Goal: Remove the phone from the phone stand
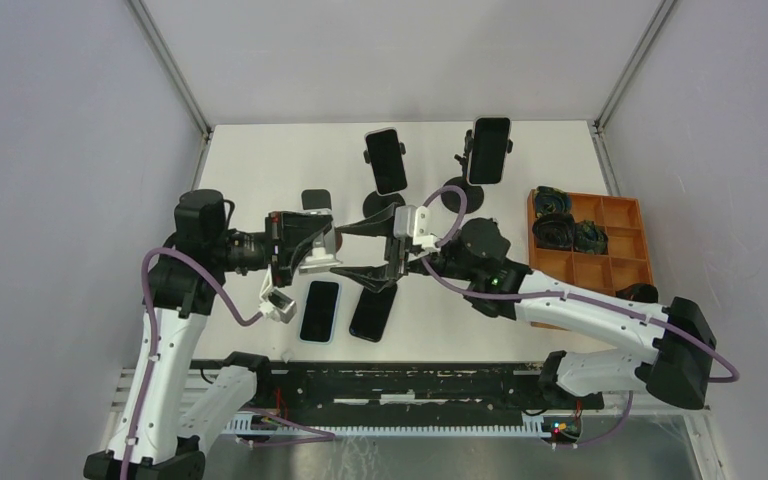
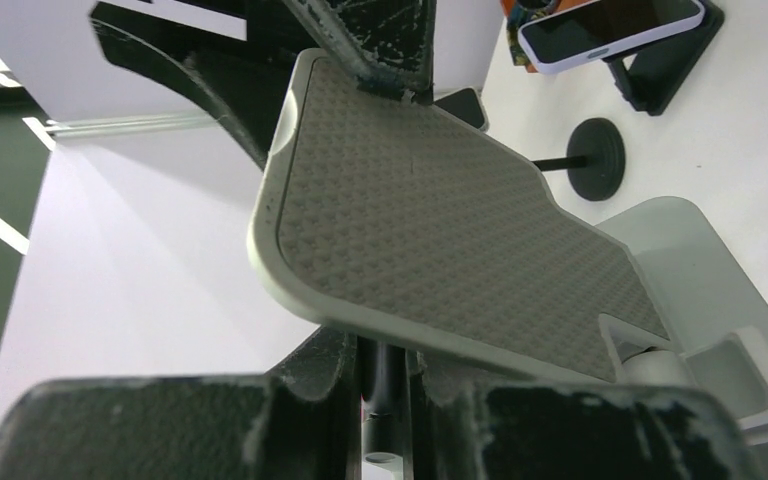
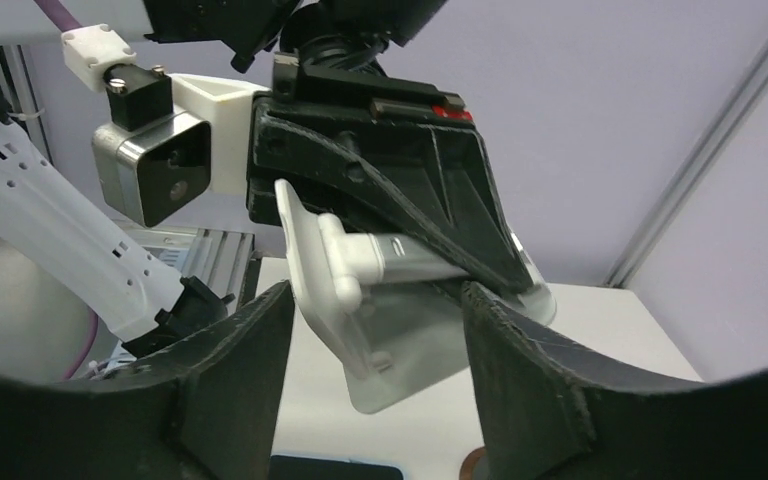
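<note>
Near the centre of the top view, the left gripper (image 1: 322,252) is clamped on a white phone stand (image 2: 440,220) held above the table (image 1: 260,170). Its ribbed plate is bare, so this stand carries no phone. The right gripper (image 1: 345,251) faces it with fingers spread wide, 1 above and 1 below the stand's tip, gripping nothing. Just below them 2 phones lie flat: a white-cased phone (image 1: 320,311) and a black phone (image 1: 373,314). I cannot tell which of them belongs to this stand. 2 more phones (image 1: 386,160) sit on black stands in the upper middle of the frame. The main risk, as I judge it, is contact between the 2 grippers, because the right fingers already bracket the left one closely and any closing or advance could strike it. If the left grip loosens, the stand would probably drop onto the flat phones. The right arm's purple cable (image 1: 438,196) loops near a black stand's base and could snag it.
</note>
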Robot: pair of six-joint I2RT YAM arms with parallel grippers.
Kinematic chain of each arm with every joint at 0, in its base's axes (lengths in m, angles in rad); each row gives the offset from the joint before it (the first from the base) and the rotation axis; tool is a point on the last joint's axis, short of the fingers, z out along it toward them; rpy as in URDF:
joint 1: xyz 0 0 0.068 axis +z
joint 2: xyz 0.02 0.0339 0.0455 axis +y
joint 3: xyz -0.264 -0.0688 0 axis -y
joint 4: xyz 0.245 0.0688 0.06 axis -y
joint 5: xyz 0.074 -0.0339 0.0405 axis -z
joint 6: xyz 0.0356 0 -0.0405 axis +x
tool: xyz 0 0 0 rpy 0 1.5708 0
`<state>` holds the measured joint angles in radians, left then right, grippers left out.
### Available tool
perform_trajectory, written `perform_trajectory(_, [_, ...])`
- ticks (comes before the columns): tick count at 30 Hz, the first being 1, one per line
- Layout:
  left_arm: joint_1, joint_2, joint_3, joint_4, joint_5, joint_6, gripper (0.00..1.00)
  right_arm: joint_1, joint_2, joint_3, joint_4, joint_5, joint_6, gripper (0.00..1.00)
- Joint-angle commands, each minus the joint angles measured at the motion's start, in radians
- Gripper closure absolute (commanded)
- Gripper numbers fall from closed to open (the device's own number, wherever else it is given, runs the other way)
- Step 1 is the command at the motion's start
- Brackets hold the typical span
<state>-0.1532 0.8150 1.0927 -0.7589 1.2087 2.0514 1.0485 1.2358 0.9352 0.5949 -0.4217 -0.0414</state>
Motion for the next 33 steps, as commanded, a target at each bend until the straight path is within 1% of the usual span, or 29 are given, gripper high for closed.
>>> perform_trajectory(1, [-0.006, 0.013, 0.061, -0.095, -0.027, 0.625, 0.95, 0.025, 0.044, 0.081, 0.005, -0.025, -0.039, 0.36])
perform_trajectory(3, [-0.006, 0.021, 0.069, -0.120, -0.054, 0.625, 0.95, 0.030, 0.057, 0.091, -0.013, -0.039, -0.036, 0.44])
perform_trajectory(8, [-0.006, 0.039, 0.081, -0.166, -0.097, 0.624, 0.94, 0.033, 0.072, 0.095, -0.055, -0.055, -0.019, 0.74])
perform_trajectory(11, [-0.006, 0.050, 0.083, -0.177, -0.116, 0.624, 0.92, 0.033, 0.071, 0.094, -0.080, -0.064, -0.015, 0.86])
perform_trajectory(13, [-0.006, 0.059, 0.088, -0.190, -0.121, 0.624, 0.88, 0.033, 0.070, 0.099, -0.107, -0.054, -0.019, 0.96])
perform_trajectory(14, [-0.006, 0.065, 0.091, -0.198, -0.122, 0.623, 0.84, 0.033, 0.070, 0.101, -0.125, -0.045, -0.024, 1.00])
perform_trajectory(15, [-0.006, 0.073, 0.095, -0.208, -0.128, 0.622, 0.75, 0.034, 0.068, 0.104, -0.143, -0.037, -0.027, 1.00])
perform_trajectory(16, [-0.006, 0.081, 0.098, -0.219, -0.137, 0.622, 0.71, 0.033, 0.067, 0.105, -0.162, -0.026, -0.030, 1.00])
perform_trajectory(17, [-0.006, 0.090, 0.100, -0.232, -0.147, 0.621, 0.63, 0.031, 0.065, 0.103, -0.181, -0.009, -0.034, 1.00])
perform_trajectory(21, [-0.006, 0.123, 0.104, -0.288, -0.222, 0.621, 0.06, 0.022, 0.052, 0.083, -0.237, 0.025, -0.039, 1.00])
perform_trajectory(22, [-0.006, 0.131, 0.104, -0.296, -0.240, 0.619, 0.01, 0.016, 0.048, 0.073, -0.246, 0.027, -0.038, 1.00])
perform_trajectory(25, [-0.006, 0.145, 0.099, -0.299, -0.273, 0.588, 0.00, -0.016, 0.039, 0.042, -0.269, 0.028, -0.029, 1.00])
perform_trajectory(28, [-0.006, 0.149, 0.090, -0.279, -0.298, 0.499, 0.00, -0.070, 0.037, -0.002, -0.274, 0.021, -0.017, 1.00])
perform_trajectory(30, [-0.006, 0.149, 0.086, -0.251, -0.322, 0.391, 0.00, -0.110, 0.046, -0.028, -0.271, 0.013, -0.010, 1.00])
perform_trajectory(33, [-0.006, 0.153, 0.088, -0.209, -0.356, 0.157, 0.00, -0.176, 0.072, -0.058, -0.251, -0.012, 0.006, 1.00])
